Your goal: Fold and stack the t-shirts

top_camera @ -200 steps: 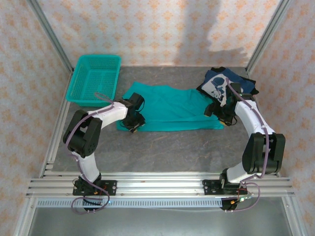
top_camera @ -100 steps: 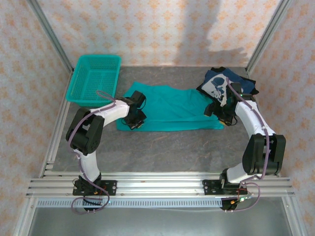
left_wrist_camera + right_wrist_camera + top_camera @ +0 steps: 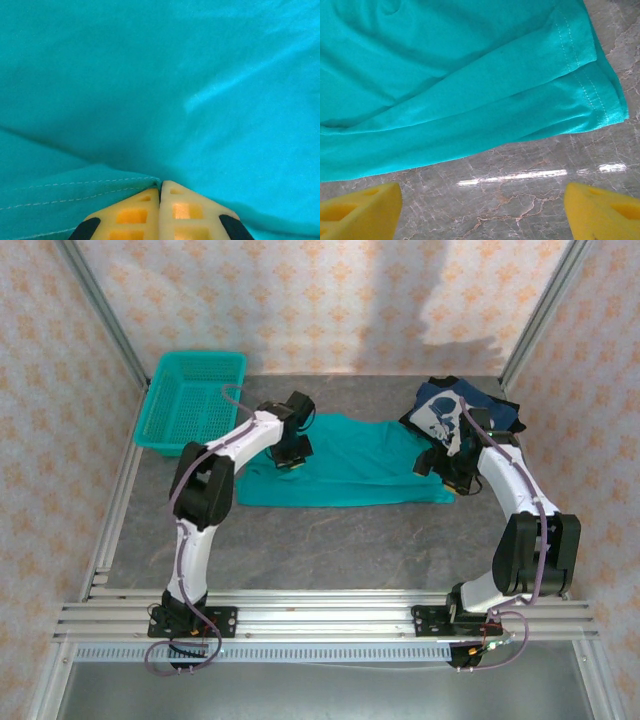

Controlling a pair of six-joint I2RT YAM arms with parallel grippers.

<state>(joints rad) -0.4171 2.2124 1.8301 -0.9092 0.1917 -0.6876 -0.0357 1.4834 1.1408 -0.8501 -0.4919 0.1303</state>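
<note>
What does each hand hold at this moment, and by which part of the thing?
The left hand is shut on the teal t-shirt, pinching a fold of cloth beside its stitched hem. The right hand is open and holds nothing.

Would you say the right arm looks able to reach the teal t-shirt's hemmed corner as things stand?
Probably yes: the right gripper hovers with open jaws over bare table right beside the teal t-shirt hem, with nothing lying between them.

Floral-papered walls (image 3: 330,300), grey marbled table (image 3: 330,540)
</note>
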